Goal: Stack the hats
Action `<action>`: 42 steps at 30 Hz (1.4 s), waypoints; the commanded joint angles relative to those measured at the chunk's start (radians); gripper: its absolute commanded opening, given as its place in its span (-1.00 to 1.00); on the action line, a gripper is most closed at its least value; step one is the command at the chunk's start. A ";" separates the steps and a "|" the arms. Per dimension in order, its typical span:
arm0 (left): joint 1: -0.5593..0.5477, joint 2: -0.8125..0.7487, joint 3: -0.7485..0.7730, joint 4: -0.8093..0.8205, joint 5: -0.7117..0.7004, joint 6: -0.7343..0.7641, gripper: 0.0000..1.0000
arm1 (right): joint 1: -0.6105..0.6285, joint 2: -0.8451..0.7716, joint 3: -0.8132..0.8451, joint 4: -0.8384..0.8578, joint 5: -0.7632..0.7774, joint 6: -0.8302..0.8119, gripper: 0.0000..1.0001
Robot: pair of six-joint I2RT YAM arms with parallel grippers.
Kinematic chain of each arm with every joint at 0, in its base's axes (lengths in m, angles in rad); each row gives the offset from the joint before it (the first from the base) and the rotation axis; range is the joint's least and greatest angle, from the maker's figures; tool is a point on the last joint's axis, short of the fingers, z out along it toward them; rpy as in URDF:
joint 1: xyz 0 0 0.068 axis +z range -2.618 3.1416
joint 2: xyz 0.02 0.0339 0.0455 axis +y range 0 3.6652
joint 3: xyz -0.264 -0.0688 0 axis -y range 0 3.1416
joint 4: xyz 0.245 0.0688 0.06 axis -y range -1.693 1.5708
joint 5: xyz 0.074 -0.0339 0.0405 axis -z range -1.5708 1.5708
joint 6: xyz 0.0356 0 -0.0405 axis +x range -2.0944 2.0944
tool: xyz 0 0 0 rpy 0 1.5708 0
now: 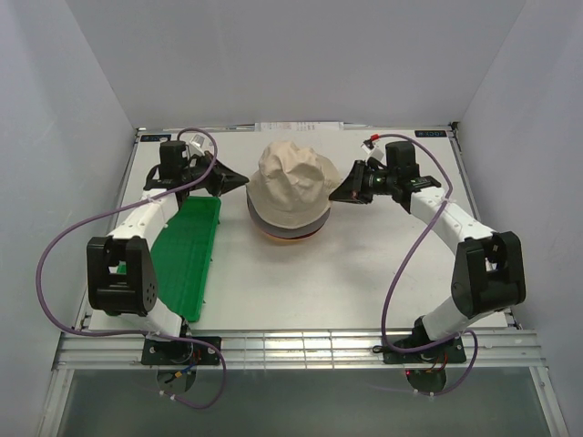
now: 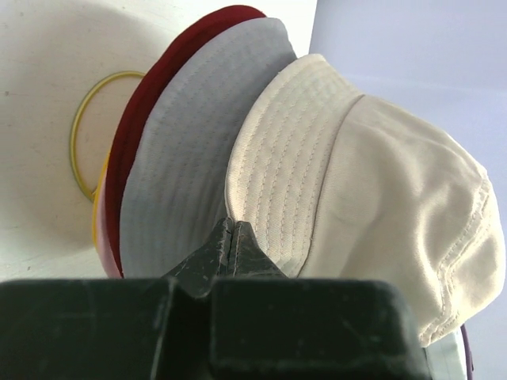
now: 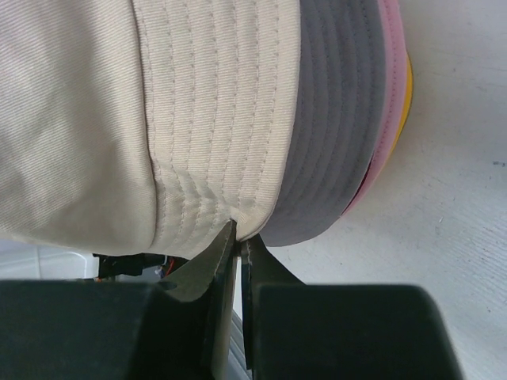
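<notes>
Hats (image 1: pixel 290 208) — 5, 4 of them nested in 1 pile at mid-surface (image 1: pixel 364 273); beige bucket hat (image 1: pixel 296 175) topmost, grey (image 2: pixel 174 158) beneath. Left gripper (image 1: pixel 239 181), right gripper (image 1: pixel 339 193): jaws together, tips pinching the beige hat's brim on opposite sides — lowering it onto the pile.

No legible text, label, brand or number in any view. On the tabletop (image 1: pixel 364 273) far edge, a white sheet (image 1: pixel 299 126): too small to read.

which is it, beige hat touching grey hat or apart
Apart: right wrist view shows the beige hat still held by its brim over the grey hat, not yet laid on it.
</notes>
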 commanded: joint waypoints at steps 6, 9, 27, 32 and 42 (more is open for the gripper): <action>0.002 0.026 -0.042 0.002 -0.029 0.043 -1.00 | 0.010 0.073 -0.035 0.035 0.015 -0.024 -0.84; 0.002 0.051 -0.056 0.008 -0.035 0.045 -1.00 | 0.010 0.090 -0.047 0.041 0.017 -0.026 -0.84; 0.004 0.117 -0.082 -0.034 -0.109 0.101 -1.00 | 0.011 0.161 -0.064 0.005 0.049 -0.078 -0.84; 0.002 0.115 -0.067 -0.048 -0.106 0.120 -1.00 | 0.016 0.135 -0.073 0.012 0.041 -0.077 -0.84; 0.002 0.091 0.048 -0.120 -0.081 0.149 -0.58 | 0.017 0.082 -0.012 -0.023 0.014 -0.078 -0.50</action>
